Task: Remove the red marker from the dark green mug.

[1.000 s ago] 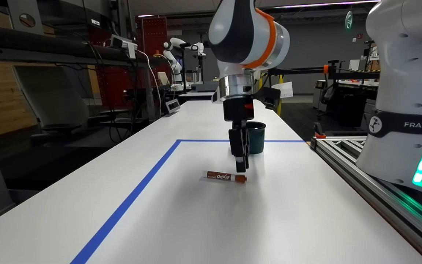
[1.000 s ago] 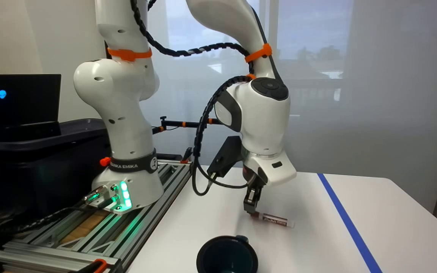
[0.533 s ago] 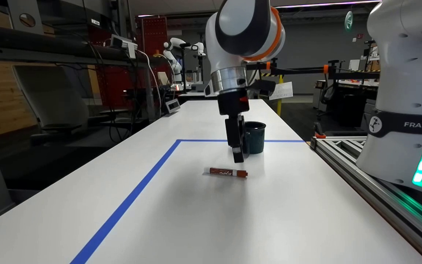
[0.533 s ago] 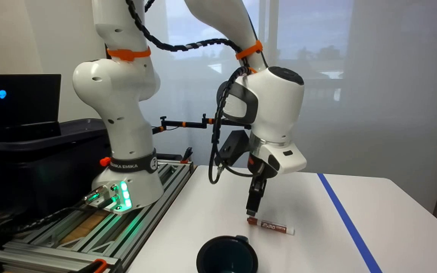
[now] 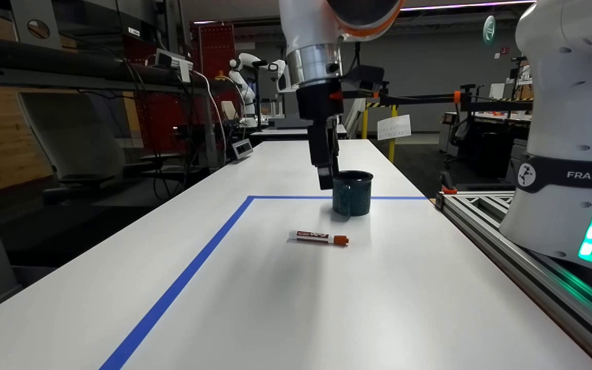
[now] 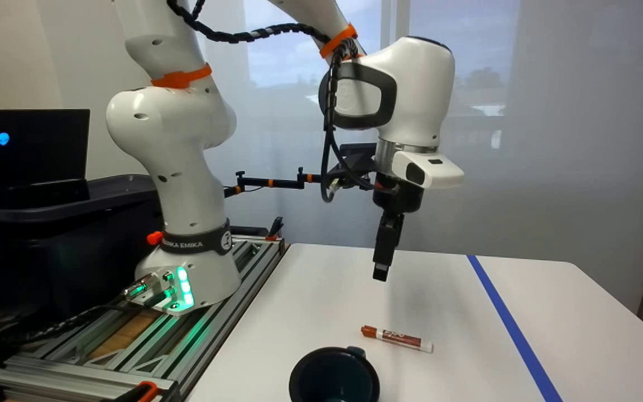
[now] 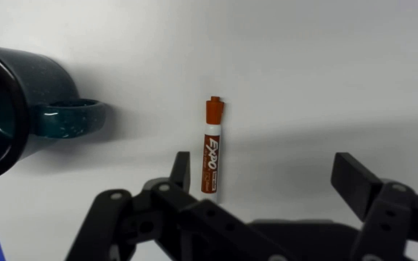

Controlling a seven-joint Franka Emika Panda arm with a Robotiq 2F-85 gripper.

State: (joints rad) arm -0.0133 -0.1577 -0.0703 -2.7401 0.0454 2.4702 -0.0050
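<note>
The red marker (image 7: 212, 159), with an orange-red cap, lies flat on the white table beside the dark green mug (image 5: 356, 199), apart from it. In an exterior view the marker (image 6: 398, 338) has its capped end toward the robot base. Upright on its base, the mug (image 7: 47, 78) is partly cut off in the wrist view, its handle pointing toward the marker. My gripper (image 7: 261, 166) hangs in the air above the table, fingers wide apart, holding nothing. Seen from above, the marker sits between the fingers, nearer the left one, its white tail end partly hidden.
Blue tape (image 5: 214, 241) marks lines across the white table (image 5: 409, 308). The robot's base stands on an aluminium frame (image 6: 226, 329) along the table's edge. A small grey device (image 5: 242, 149) sits at the opposite edge, farther back.
My gripper has let go of the marker's capped end and risen well above the table. The marker has shifted slightly toward the mug and now lies free. The mug has not moved.
</note>
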